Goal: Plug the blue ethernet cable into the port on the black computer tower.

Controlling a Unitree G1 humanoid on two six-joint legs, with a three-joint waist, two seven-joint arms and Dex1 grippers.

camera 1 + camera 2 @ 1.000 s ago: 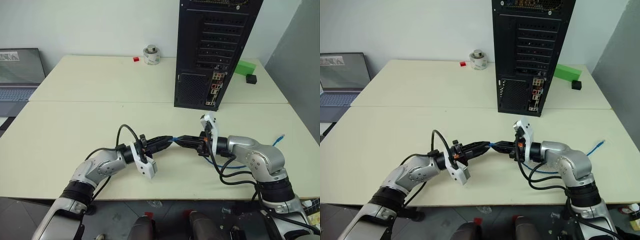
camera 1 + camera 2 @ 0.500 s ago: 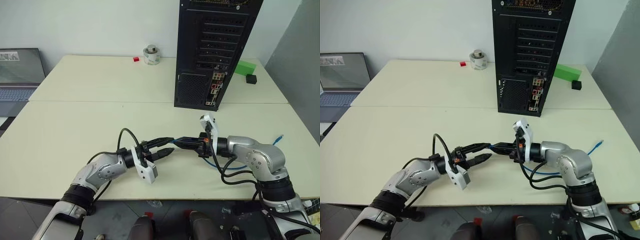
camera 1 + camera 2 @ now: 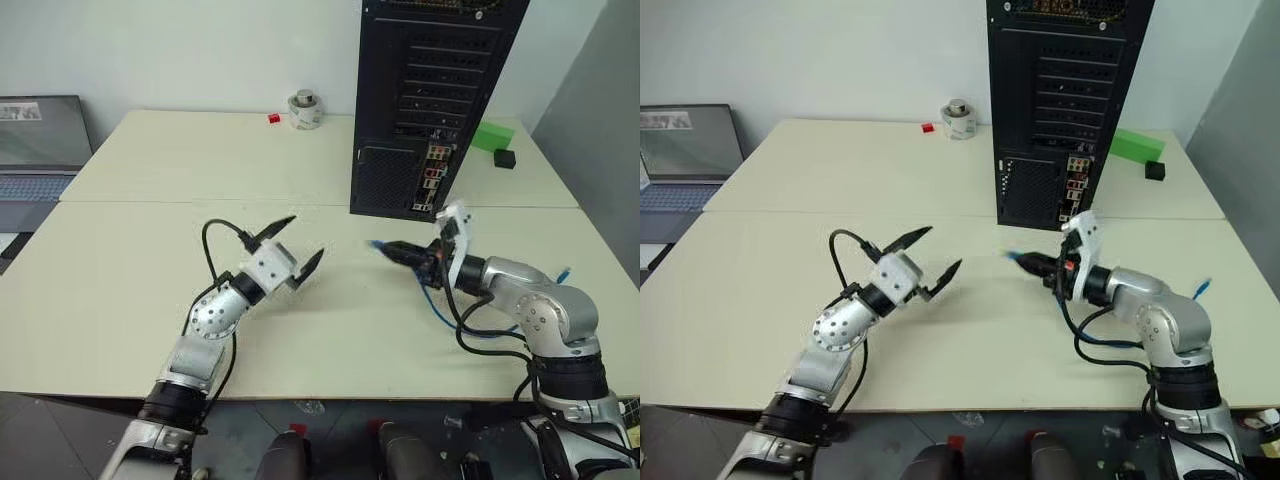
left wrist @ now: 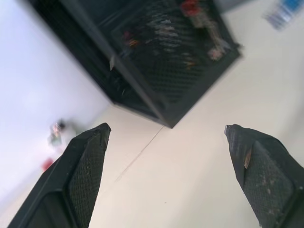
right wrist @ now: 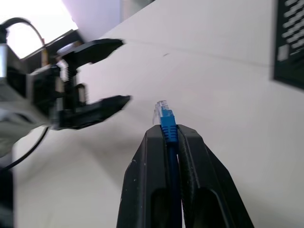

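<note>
Right gripper (image 3: 400, 251) pinches cable (image 5: 166, 118), plug end pointing left; tower (image 3: 430, 100) sits just beyond, ports nearer right arm; left gripper (image 3: 290, 245) spread wide, empty.

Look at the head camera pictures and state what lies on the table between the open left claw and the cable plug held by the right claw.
Nothing: in the left eye view, bare table separates the left claw from the blue ethernet cable plug in the right claw.

An office or lab: pale desks (image 3: 150, 180), a laptop (image 3: 40, 150), a black computer tower (image 3: 430, 100).
</note>
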